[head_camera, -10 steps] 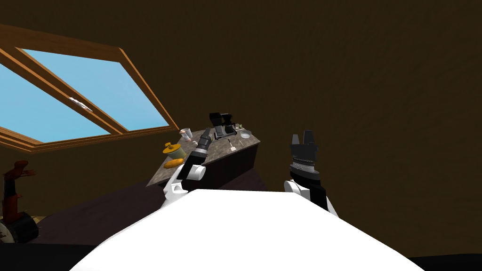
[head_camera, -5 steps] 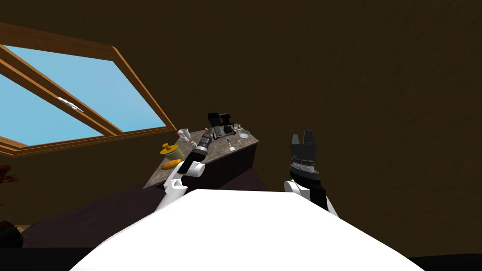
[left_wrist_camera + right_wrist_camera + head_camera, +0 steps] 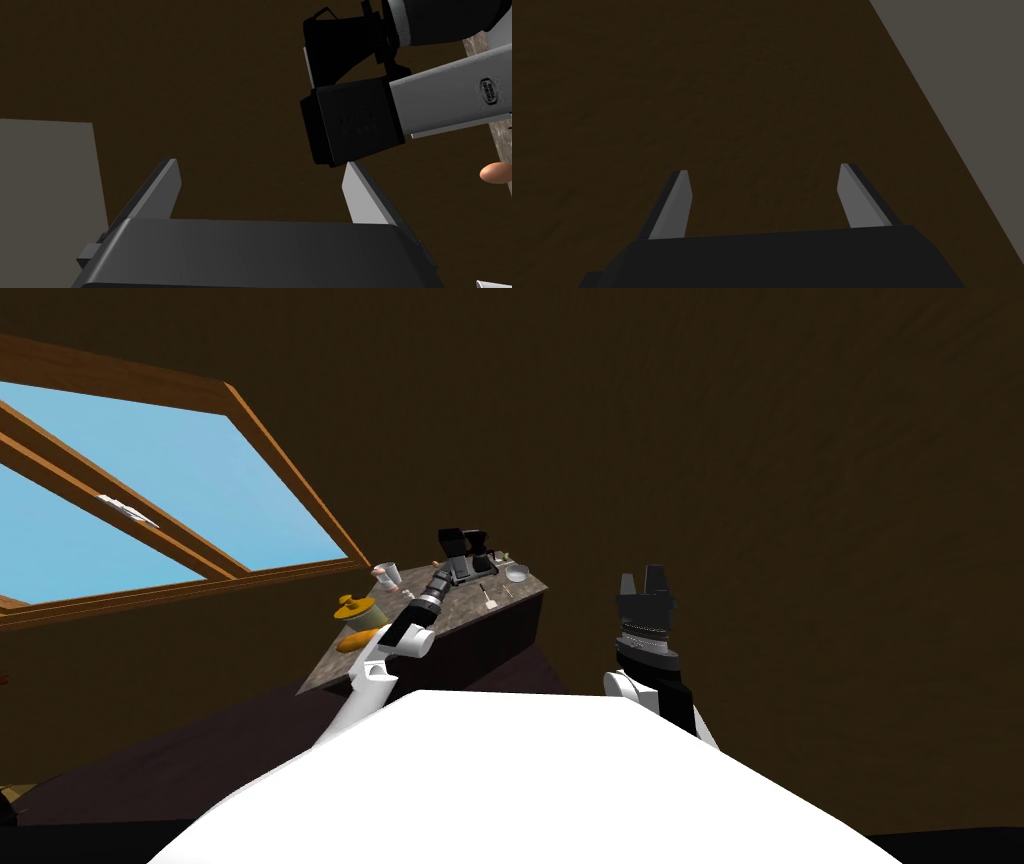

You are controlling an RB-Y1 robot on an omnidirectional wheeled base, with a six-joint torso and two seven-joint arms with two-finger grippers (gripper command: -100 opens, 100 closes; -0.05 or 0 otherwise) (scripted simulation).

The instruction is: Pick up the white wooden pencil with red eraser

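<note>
Left fingers [image 3: 164, 192] stood wide apart, empty, above the speckled brown surface [image 3: 472, 606], beside a black coffee machine [image 3: 462, 553]. Right fingers [image 3: 857, 200] likewise apart, empty. The pencil was too small to distinguish among that surface's items.

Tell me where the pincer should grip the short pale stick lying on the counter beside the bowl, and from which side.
Probably mid-shaft, from above, with the left pincer set across its length: the pale stick lies flat on the counter, leaving no room beneath for a sideways approach.
</note>
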